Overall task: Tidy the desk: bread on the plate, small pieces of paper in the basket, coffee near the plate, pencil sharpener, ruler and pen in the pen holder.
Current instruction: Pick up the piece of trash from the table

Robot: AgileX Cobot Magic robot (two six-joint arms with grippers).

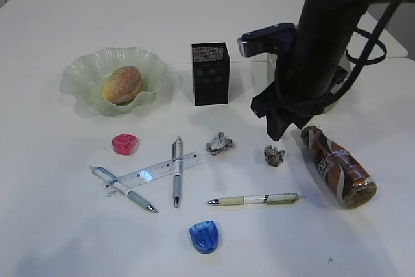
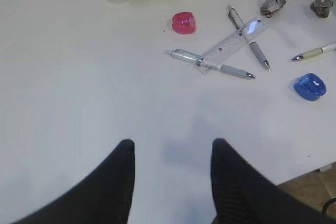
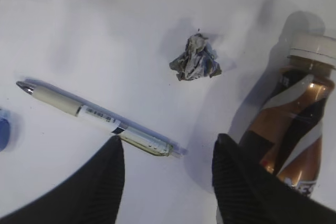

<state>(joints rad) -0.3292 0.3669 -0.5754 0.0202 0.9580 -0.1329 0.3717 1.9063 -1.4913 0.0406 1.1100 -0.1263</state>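
Coffee (image 1: 338, 168) lying flat on the counter (image 1: 58, 225), far right, near one paper ball (image 3: 196, 59). Smooth, round, likely to roll. Best grabbed across the middle. Right end effector (image 3: 167, 153) wide, holding nothing.

The right gripper (image 3: 168, 174) hangs over the white desk (image 3: 105, 40) with its two black fingers (image 3: 102, 182) spread apart — nothing between them. A crumpled paper ball (image 3: 196, 59) sits just ahead. To the left lies a cream pen (image 3: 97, 118), its rear end reaching toward the gap. On the right the coffee bottle (image 3: 294, 129) lies on its side — white cap pointing away, its body right beside the right-hand finger.
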